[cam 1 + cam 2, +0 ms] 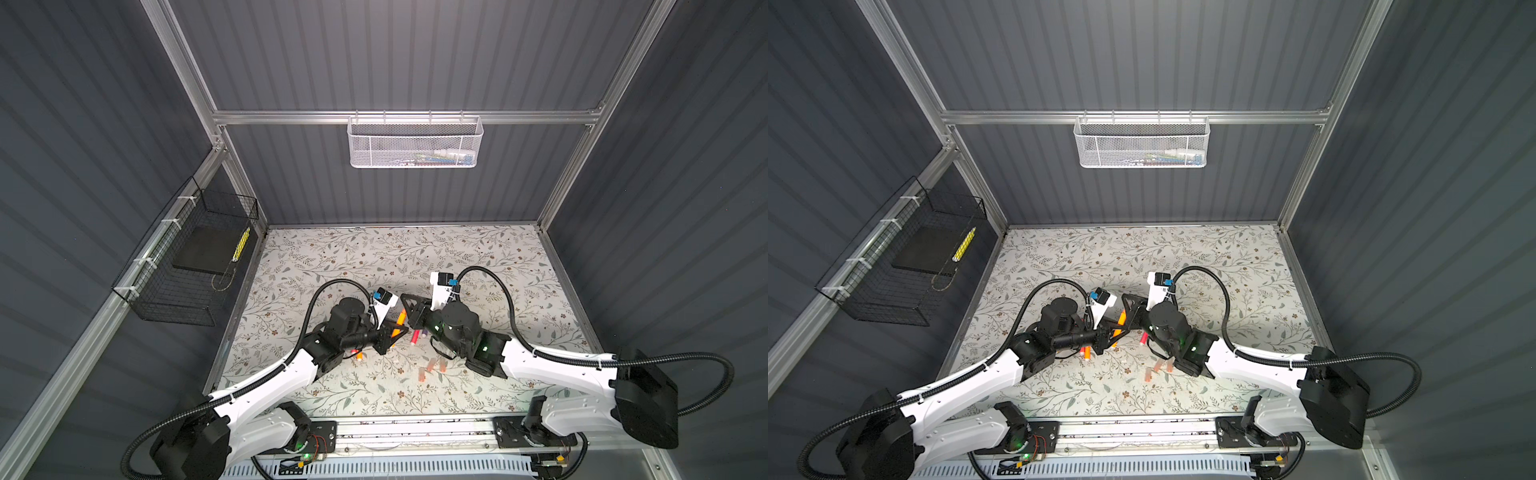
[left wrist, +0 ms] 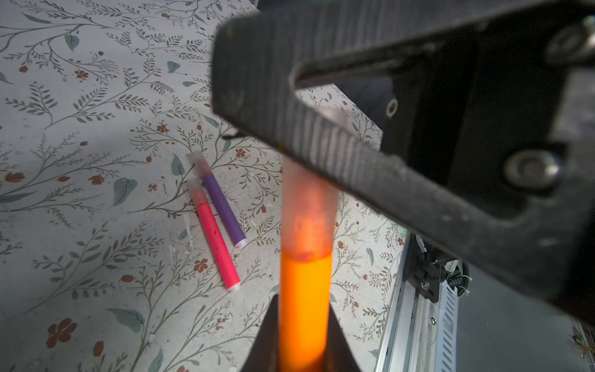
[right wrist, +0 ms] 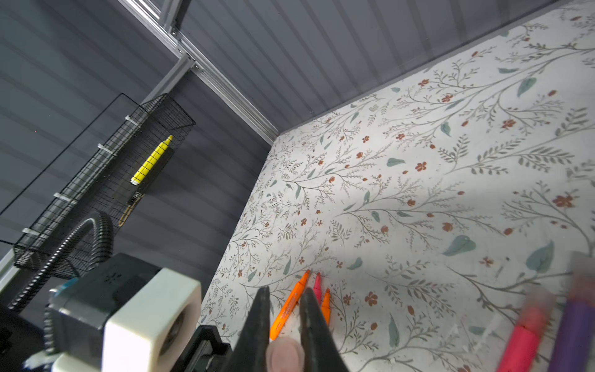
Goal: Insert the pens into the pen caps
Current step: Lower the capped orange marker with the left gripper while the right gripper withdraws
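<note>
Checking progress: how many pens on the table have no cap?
3, lying side by side in the right wrist view: orange pen, pink pen, second orange pen. Others may be hidden.

matt floral table cover [image 2: 96, 232], translucent plastic cap [image 2: 309, 209], smooth orange pen [image 2: 304, 306], ribbed matt fingers [image 2: 322, 135]

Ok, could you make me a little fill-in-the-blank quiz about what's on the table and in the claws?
1. The left claw holds an ____ pen.
2. The right claw pinches the clear ____ on that pen's tip.
3. On the table, the purple pen lies beside a capped ____ pen.
4. The black wire basket holds a ____ marker.
Missing words: orange; cap; pink; yellow.
</note>
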Motion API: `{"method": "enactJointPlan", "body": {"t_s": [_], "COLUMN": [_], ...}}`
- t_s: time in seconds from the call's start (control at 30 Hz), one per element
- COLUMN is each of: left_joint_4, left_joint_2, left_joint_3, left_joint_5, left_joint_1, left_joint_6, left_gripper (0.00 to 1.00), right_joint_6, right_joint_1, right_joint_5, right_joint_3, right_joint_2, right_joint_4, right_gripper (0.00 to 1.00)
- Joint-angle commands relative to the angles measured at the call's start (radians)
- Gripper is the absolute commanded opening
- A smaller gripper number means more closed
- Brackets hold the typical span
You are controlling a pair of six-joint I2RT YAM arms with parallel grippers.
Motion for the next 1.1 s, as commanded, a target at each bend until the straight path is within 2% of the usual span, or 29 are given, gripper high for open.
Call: {"method": "enactJointPlan", "body": {"t_s": [0.0, 0.13, 0.3, 0.57, 0.8, 1.07], "left_joint_4": [0.182, 0.188, 0.162, 0.037, -0.042, -0.088], "left_joint_2": [0.074, 0.192, 0.260, 0.375, 0.422, 0.484], "left_joint_3": [-0.012, -0.044, -0.036, 0.039, 0.074, 0.145], "left_joint_5": [-0.294, -0.298, -0.275, -0.207, -0.245, -0.292], "left_joint_1": [0.088, 0.089, 0.089, 0.085, 0.047, -0.014], "left_joint_6": [-0.111, -0.171, -0.247, -0.352, -0.371, -0.353], "left_gripper": [0.00, 0.00, 0.00, 0.00, 0.00, 0.00], "right_joint_6": [0.009, 0.042, 0.044, -0.039, -0.109, -0.207], "right_joint_1": [0.068, -0.027, -0.129, -0.297, -0.517, -0.687], "right_joint_5": [-0.067, -0.066, -0.042, 0.040, 0.040, 0.147], "right_joint_3": [-0.036, -0.093, -0.168, -0.184, -0.195, -0.253], "right_joint_2": [-0.044, -0.109, -0.208, -0.326, -0.404, -0.392], "right_joint_4": [-0.267, -0.312, -0.343, -0.435, -0.479, -0.415], "right_gripper": [0.25, 0.45, 0.58, 0.67, 0.70, 0.73]}}
